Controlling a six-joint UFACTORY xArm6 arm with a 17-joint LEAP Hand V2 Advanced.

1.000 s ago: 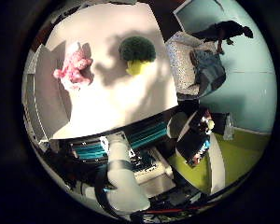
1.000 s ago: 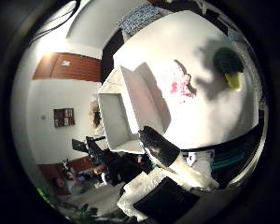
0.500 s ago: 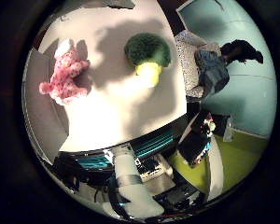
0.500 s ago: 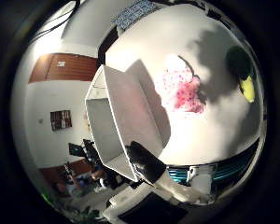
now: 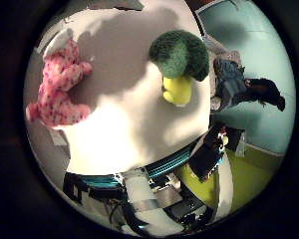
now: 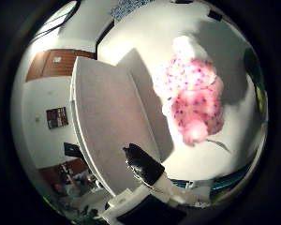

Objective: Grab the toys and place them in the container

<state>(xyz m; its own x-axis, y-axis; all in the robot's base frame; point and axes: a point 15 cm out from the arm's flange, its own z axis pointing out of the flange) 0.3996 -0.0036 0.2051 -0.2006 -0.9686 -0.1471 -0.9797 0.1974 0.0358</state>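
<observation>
A pink spotted plush toy (image 6: 194,101) lies on the white table (image 5: 129,129), right beside the white open container (image 6: 107,126). It fills much of the thumb side view, so it is close under my palm. A green plush broccoli with a yellow stalk (image 5: 179,57) lies on the table a little apart from the pink toy. Of my right hand (image 6: 147,171), one black-tipped white finger reaches in at the edge, relaxed and touching nothing. Nothing is held.
Past the table's edge stands a patterned chair (image 5: 226,82) with dark clothes on it, on a teal floor. A yellow-green patch of floor lies beyond the table's edge. A wooden door (image 6: 51,68) and a framed picture (image 6: 56,117) are on the far wall.
Both views have closed in on the table: the pink toy and the broccoli show much larger. The toys themselves have not moved, and the hand holds nothing as before.
</observation>
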